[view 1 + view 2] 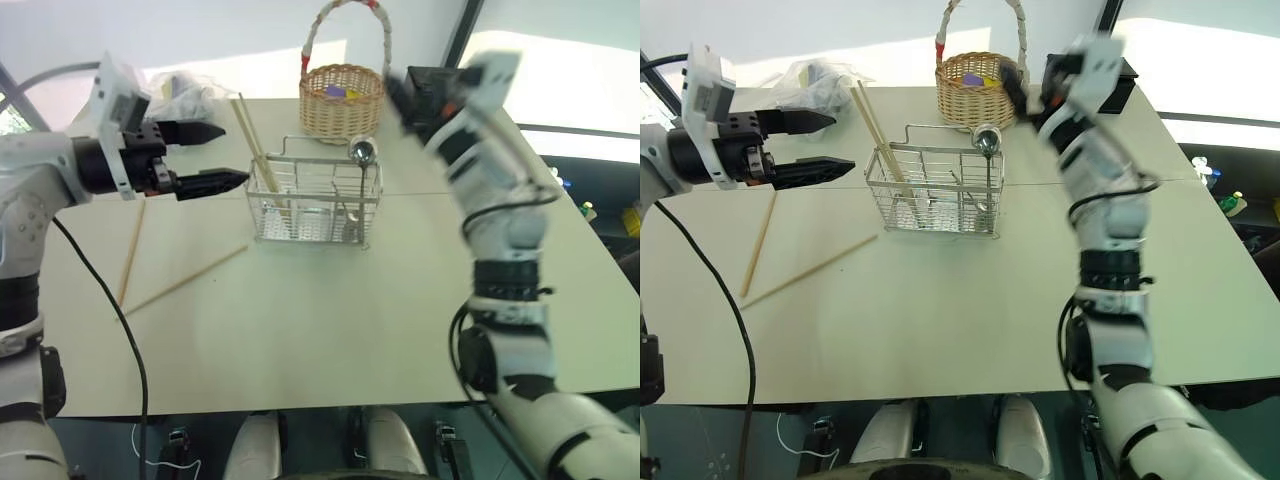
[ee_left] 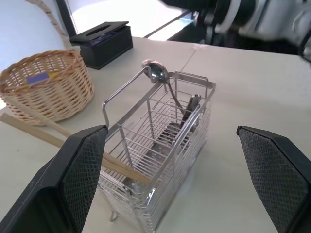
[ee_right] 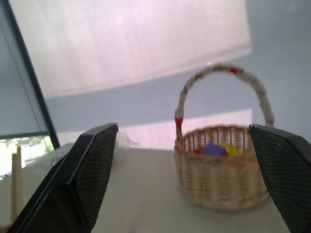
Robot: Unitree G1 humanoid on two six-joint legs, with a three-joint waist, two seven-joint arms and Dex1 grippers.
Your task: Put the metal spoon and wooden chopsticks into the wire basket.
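Standing upright in the wire basket [image 1: 315, 205], the metal spoon [image 1: 360, 155] and two wooden chopsticks [image 1: 255, 150] are being contained; two more are lying on the counter [image 1: 330, 320] left. Both grippers' fingers, left [image 1: 205, 155] and right [image 3: 189, 184], are being held open, empty.

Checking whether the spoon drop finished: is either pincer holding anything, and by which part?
Nothing is held. Left pincer and right pincer are both open; the metal spoon stands in the wire basket.

Pale table [image 1: 330, 330] — bright window [image 3: 131, 43]
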